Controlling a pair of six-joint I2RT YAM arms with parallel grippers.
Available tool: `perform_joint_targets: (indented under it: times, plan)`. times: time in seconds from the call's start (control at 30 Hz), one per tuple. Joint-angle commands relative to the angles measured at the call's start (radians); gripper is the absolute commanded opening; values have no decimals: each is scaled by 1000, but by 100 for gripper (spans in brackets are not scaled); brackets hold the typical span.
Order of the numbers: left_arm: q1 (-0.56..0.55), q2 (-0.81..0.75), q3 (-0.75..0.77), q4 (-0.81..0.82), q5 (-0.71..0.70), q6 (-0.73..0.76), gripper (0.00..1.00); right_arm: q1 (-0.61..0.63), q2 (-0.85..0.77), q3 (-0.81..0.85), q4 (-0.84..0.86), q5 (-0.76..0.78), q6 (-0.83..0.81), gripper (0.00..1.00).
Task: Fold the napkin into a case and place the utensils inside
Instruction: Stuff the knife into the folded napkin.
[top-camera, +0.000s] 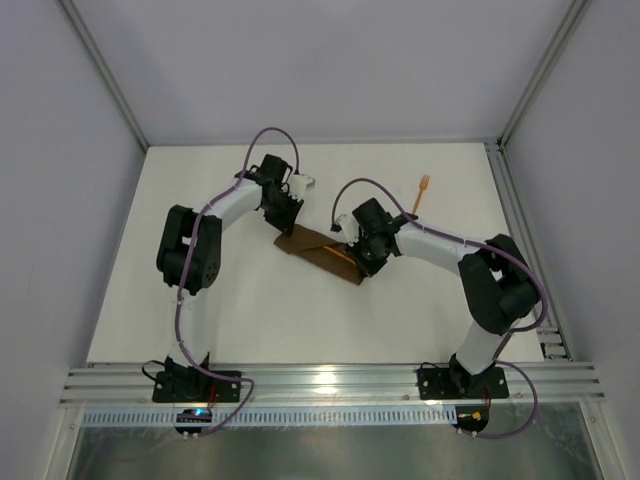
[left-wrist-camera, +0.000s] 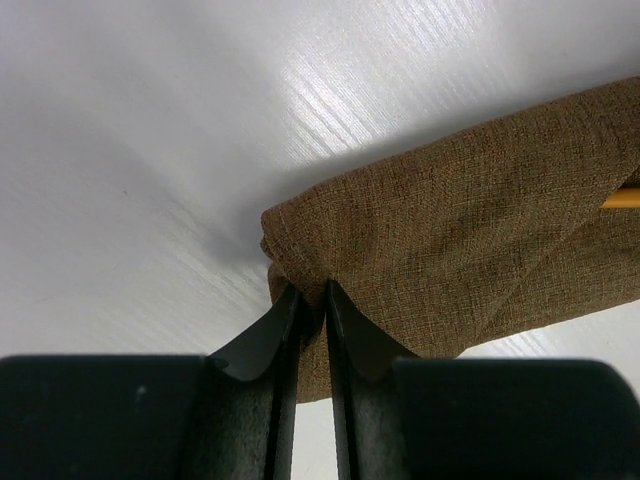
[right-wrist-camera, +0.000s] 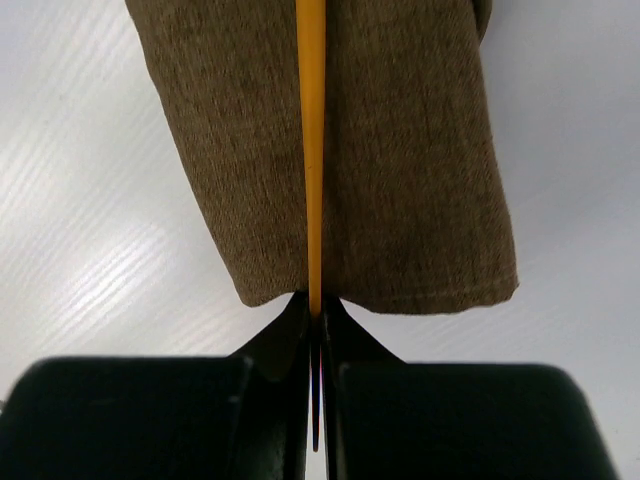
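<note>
Brown cloth, soft and floppy, lies folded as a long case (top-camera: 320, 255) in the middle of the worktop (top-camera: 250, 320). It is light and may slide or come undone if tugged, so a pinch at a corner looks best. The left tool (left-wrist-camera: 312, 295) is pinched on the case's end corner. The right tool (right-wrist-camera: 314, 305) is closed tight on the plain utensil (right-wrist-camera: 312, 150), which is thin, stiff and smooth and lies along the case. The fork (top-camera: 423, 188) sits well apart, far right; its handle looks the best place to hold it.
</note>
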Motion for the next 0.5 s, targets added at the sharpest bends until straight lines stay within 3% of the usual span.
perform_joint_targets:
  times: [0.0,0.17,0.47]
  plan:
    - [2,-3,-7,29,35,3,16,-2,54,87,-69,23,6,3]
    - [-1,-2,-2,29,18,1,16,7,126,179,-167,67,-27,3]
    - [-9,-5,-10,38,50,12,16,34,199,311,-192,58,-40,5]
